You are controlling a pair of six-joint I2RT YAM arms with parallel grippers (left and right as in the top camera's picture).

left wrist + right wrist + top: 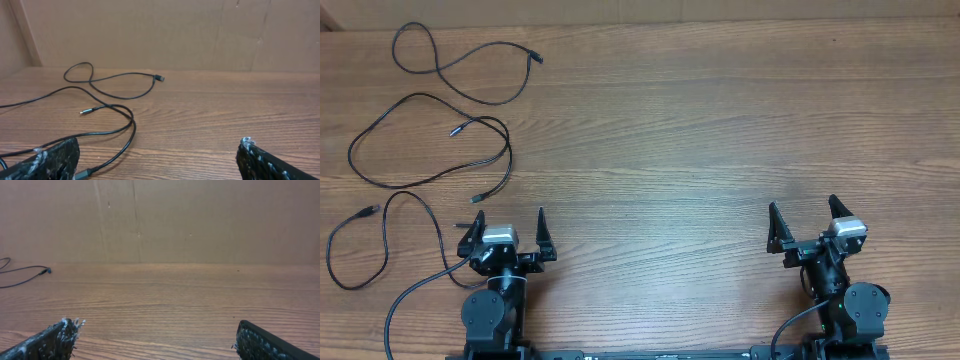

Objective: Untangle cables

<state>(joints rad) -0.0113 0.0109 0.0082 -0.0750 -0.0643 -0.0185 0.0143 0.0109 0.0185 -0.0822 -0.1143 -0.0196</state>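
Three thin black cables lie apart on the left of the wooden table (pixel 700 130). The far cable (pixel 533 57) snakes along the back edge. The middle cable (pixel 507 150) forms a wide loop. The near cable (pixel 368 211) curls at the left edge and runs toward my left gripper (pixel 510 222), which is open and empty. In the left wrist view the far cable's plug (pixel 159 78) and the middle cable (pixel 132 122) lie ahead of the open fingers (pixel 157 157). My right gripper (pixel 803 210) is open and empty, far from the cables. One cable end (pixel 47 270) shows in the right wrist view.
A brown cardboard wall (pixel 165 30) stands behind the table's far edge. A thicker black arm cable (pixel 400 305) curves beside the left arm's base. Bare wood lies ahead of the right fingers (pixel 155 337).
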